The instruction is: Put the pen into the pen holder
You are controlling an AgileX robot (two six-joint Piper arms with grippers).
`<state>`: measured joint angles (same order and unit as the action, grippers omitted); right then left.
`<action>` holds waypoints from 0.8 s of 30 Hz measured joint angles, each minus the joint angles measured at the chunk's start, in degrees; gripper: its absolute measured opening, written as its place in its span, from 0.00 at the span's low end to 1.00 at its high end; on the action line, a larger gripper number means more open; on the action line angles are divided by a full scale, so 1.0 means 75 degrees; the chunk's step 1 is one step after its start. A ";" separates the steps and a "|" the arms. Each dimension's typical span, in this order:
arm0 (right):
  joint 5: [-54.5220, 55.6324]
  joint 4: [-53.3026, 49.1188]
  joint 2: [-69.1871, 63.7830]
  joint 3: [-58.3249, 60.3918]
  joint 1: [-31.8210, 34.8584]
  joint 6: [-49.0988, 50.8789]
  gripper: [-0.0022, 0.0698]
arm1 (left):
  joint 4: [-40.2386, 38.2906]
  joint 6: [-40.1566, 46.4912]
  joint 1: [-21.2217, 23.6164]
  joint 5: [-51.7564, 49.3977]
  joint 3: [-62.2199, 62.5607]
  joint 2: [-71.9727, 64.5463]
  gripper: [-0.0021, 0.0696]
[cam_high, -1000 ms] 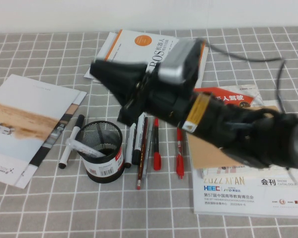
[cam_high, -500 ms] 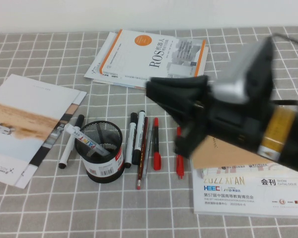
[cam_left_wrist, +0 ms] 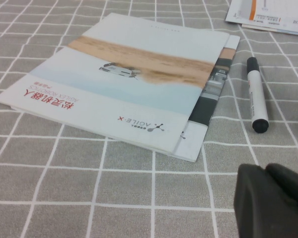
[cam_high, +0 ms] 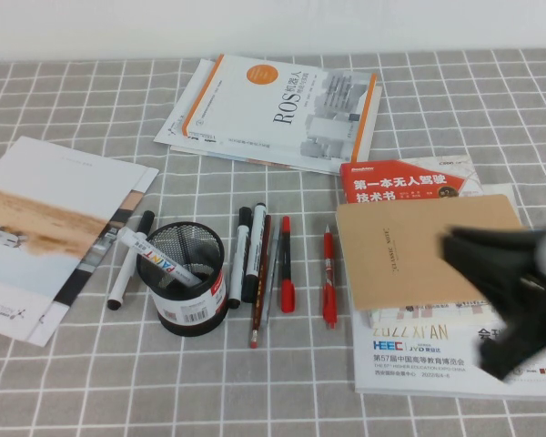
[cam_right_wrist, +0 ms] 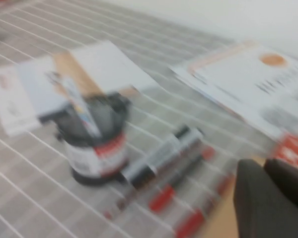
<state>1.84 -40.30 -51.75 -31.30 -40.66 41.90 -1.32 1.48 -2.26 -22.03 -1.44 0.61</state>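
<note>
The pen, an all-white marker with coloured lettering, stands slanted inside the pen holder, its top leaning over the rim to the left. The pen holder is a black mesh cup with a barcode sticker. Both show blurred in the right wrist view: the pen in the pen holder. My right gripper is shut and empty, low at the right over the catalogues, far from the holder; it also shows in its wrist view. My left gripper is shut and empty above the cloth near the booklet; it is out of the high view.
Black-capped white markers and red pens lie right of the holder; another black-capped marker lies to its left. A booklet is at the left, a book at the back, and a brown notebook on catalogues at the right.
My right arm has pulled back from above the holder to the lower right. The pen, first lying low across the holder's rim, now stands slanted inside it.
</note>
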 joint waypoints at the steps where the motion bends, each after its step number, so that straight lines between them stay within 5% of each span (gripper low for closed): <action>1: -0.0291 0.0057 0.0293 0.0155 0.0000 0.0000 0.01 | 0.0000 0.0000 0.0000 0.0000 0.0000 0.0000 0.02; 8: -0.1508 0.0320 0.2545 0.1309 0.0842 0.0063 0.01 | 0.0000 0.0000 0.0000 0.0000 0.0000 0.0000 0.02; 17: 0.0227 0.0262 0.4817 0.3226 0.4201 0.0063 0.01 | 0.0000 0.0000 0.0000 0.0000 0.0000 0.0000 0.03; 24: 0.1169 0.0154 0.5206 0.4091 0.5215 0.0213 0.01 | 0.0000 0.0000 0.0000 0.0000 0.0000 0.0000 0.02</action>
<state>10.60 -39.15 -12.70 -0.62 -1.55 43.50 -1.32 1.48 -2.26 -22.03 -1.44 0.61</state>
